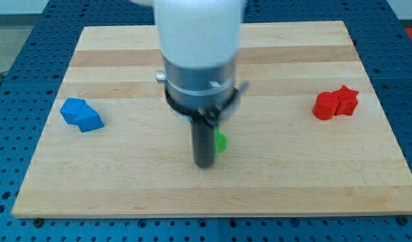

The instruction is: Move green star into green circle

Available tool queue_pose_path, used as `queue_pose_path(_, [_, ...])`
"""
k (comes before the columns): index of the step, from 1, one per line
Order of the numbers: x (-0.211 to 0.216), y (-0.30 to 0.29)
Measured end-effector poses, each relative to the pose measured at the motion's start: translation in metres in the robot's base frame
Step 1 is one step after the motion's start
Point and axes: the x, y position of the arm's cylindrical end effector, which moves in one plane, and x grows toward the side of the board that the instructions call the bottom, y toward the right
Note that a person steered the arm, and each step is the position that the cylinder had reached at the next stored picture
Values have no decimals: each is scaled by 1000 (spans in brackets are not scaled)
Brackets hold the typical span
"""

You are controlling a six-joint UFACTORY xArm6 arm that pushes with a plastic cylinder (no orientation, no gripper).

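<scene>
A small patch of a green block (220,142) shows just right of my rod near the middle of the wooden board (125,188). Most of it is hidden behind the rod, so I cannot tell whether it is the star or the circle. No second green block shows; the arm's body hides the board above the rod. My tip (204,164) rests on the board, touching or nearly touching the green block's lower left side.
Two blue blocks (81,114) lie together at the view's left. Two red blocks (335,103), one star-like, lie together at the view's right. The board sits on a blue perforated table (11,81).
</scene>
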Motion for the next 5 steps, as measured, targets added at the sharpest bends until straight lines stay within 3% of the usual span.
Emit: queue_pose_path(5, [-16,-2])
